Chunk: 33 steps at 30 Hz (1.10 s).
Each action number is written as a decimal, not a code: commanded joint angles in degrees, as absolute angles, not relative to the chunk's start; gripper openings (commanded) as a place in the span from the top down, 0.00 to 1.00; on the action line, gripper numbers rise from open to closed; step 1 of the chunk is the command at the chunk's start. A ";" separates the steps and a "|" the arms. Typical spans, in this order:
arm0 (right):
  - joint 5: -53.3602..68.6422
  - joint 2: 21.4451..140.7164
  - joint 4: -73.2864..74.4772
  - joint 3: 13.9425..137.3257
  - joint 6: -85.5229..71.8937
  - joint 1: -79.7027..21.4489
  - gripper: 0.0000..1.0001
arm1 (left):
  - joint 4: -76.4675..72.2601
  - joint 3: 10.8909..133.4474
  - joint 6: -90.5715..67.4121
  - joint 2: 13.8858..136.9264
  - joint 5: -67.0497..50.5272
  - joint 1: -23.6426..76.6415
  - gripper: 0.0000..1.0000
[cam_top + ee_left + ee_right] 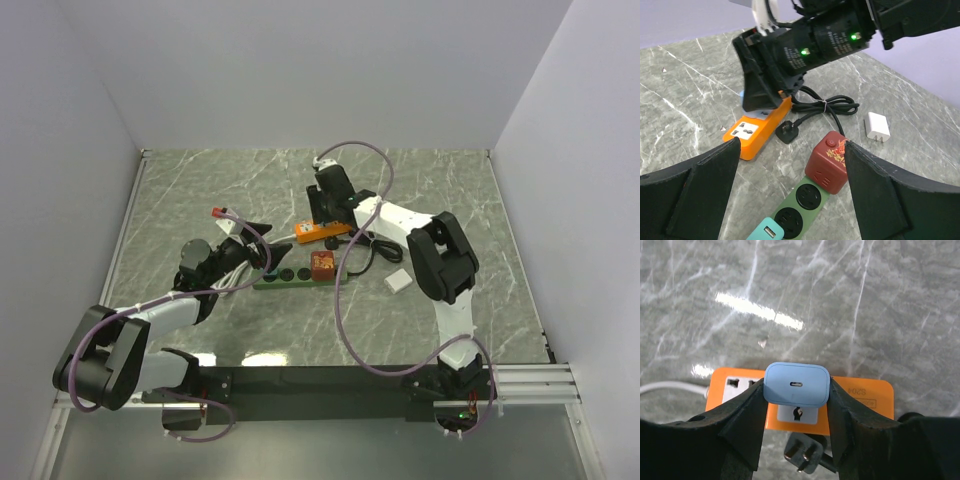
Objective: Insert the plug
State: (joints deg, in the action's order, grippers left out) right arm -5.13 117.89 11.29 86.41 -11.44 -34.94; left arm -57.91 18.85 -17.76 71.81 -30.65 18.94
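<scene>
Plug (796, 384), a blue charger block, sits clenched in the right gripper (796, 395) at the wrist frame's lower centre, directly over the orange power strip (860, 396), whose long axis runs left to right; the left gripper (791, 147) hangs released, farther off by the green strip (800, 205)

Left side: stretched low and forward, left hand (791, 150) splayed wide, gripping nothing. Right side: bent high at the elbow, reaching just beyond the left hand, right hand (796, 396) pointed downward, pinching a blue charger (796, 384) between both fingers.
</scene>
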 commanded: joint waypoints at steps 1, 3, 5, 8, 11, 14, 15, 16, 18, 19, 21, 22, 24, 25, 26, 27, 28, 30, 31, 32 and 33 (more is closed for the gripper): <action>-5.72 121.90 15.03 90.08 -14.41 -36.82 1.00 | -60.38 18.54 -18.37 70.58 -31.64 18.72 0.09; -4.32 123.04 14.77 91.93 -14.59 -37.44 1.00 | -60.64 18.37 -18.54 70.49 -31.73 18.72 0.09; -3.78 124.36 14.68 93.94 -14.68 -38.58 1.00 | -60.56 18.37 -18.46 70.58 -31.64 18.72 0.09; -4.13 125.59 15.73 96.32 -14.77 -40.08 1.00 | -60.38 18.37 -18.54 70.49 -31.55 18.72 0.09; -3.52 124.46 14.86 94.75 -15.55 -40.87 1.00 | -60.56 18.11 -18.54 70.22 -31.38 18.72 0.09; -3.16 121.74 11.96 90.28 -16.52 -41.66 1.00 | -60.56 18.37 -18.46 70.49 -31.46 18.72 0.09; -3.08 121.12 11.00 89.22 -16.87 -41.57 1.00 | -60.47 18.46 -18.46 70.84 -31.46 18.72 0.09; -3.16 119.98 10.90 87.56 -17.22 -41.57 1.00 | -60.38 18.54 -18.37 71.01 -31.46 18.72 0.09; -3.60 119.10 11.33 86.49 -17.49 -41.57 0.88 | -60.38 18.63 -18.46 71.10 -31.55 18.72 0.09; -3.86 118.57 11.95 86.05 -17.58 -41.66 0.71 | -60.47 18.63 -18.46 71.19 -31.55 18.81 0.09; -4.66 116.03 10.73 83.77 -17.23 -41.66 0.55 | -60.47 18.54 -18.46 70.93 -31.55 18.81 0.09; -4.75 113.75 9.85 81.58 -17.23 -41.57 0.50 | -60.47 18.46 -18.46 70.84 -31.47 18.72 0.09; -5.27 111.54 7.92 80.08 -16.53 -41.66 0.42 | -60.47 18.46 -18.46 70.75 -31.55 18.72 0.08; -5.45 109.88 7.48 79.55 -16.18 -41.66 0.40 | -60.38 18.54 -18.46 70.66 -31.47 18.72 0.08; -5.54 109.08 7.04 79.45 -15.65 -41.66 0.37 | -60.38 18.46 -18.46 70.75 -31.46 18.72 0.08; -5.10 108.46 6.51 79.45 -15.30 -41.57 0.32 | -60.47 18.46 -18.46 70.84 -31.38 18.72 0.08; -5.10 107.59 6.42 79.89 -15.03 -41.57 0.30 | -60.38 18.54 -18.46 70.84 -31.38 18.72 0.08; -3.96 106.88 5.54 80.42 -14.15 -41.48 0.06 | -60.38 18.63 -18.46 70.93 -31.29 18.72 0.08; -3.78 106.53 5.62 81.20 -13.98 -41.31 0.06 | -60.38 18.55 -18.37 71.01 -31.46 18.72 0.08; -3.95 106.26 5.71 81.65 -13.54 -41.40 0.05 | -60.38 18.54 -18.37 70.93 -31.38 18.72 0.08; -4.91 105.91 6.32 81.91 -13.54 -41.31 0.05 | -60.12 18.46 -18.28 70.84 -31.20 18.72 0.07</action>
State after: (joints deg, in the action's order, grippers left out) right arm -4.43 110.30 7.77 79.50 -14.46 -41.25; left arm -57.98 18.55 -17.89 71.72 -30.63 18.94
